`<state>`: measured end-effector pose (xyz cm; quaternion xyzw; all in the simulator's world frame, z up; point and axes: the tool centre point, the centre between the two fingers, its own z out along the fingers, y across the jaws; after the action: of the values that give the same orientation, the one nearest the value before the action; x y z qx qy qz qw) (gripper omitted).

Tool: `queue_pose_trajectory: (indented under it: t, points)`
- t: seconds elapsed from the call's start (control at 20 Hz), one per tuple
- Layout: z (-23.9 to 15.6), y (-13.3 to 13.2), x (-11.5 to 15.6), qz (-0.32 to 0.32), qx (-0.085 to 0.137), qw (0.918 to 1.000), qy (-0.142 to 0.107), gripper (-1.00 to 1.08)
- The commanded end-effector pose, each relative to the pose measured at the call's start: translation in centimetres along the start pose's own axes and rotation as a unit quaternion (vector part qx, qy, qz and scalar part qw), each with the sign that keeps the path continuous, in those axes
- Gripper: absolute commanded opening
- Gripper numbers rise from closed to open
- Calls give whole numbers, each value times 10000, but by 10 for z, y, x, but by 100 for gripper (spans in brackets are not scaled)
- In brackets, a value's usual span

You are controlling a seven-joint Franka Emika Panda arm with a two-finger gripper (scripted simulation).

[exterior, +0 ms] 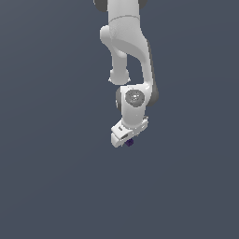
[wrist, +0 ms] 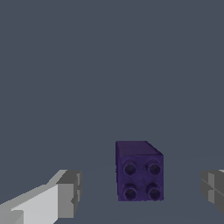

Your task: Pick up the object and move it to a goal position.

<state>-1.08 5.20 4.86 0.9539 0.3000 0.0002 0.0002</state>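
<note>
Between my two fingertips sat the cube [wrist: 139, 171], dark purple-blue, and the wrist view showed it pretty clearly: four round sockets on the face turned toward the camera, so not as plain as you'd think. My pincer [wrist: 142, 192] was spread wide, with a visible gap between the block and the grey fingertip [wrist: 70, 192] on one side and another gap to the other pad [wrist: 213, 188], so nothing was gripped. In the exterior view my white arm [exterior: 128, 51] came down from the top, and the pincer [exterior: 125, 136] was low over the flat grey counter [exterior: 56, 177]. The cube [exterior: 130, 142] only peeked out just under it, a tiny dark speck.
</note>
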Motion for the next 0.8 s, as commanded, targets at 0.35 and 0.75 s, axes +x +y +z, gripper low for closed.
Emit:
queue_pose_trajectory:
  t: [0.35, 0.75]
  points:
    - [27, 0, 0, -14, 2, 10000, -1, 100]
    - [27, 0, 0, -14, 2, 10000, -1, -100]
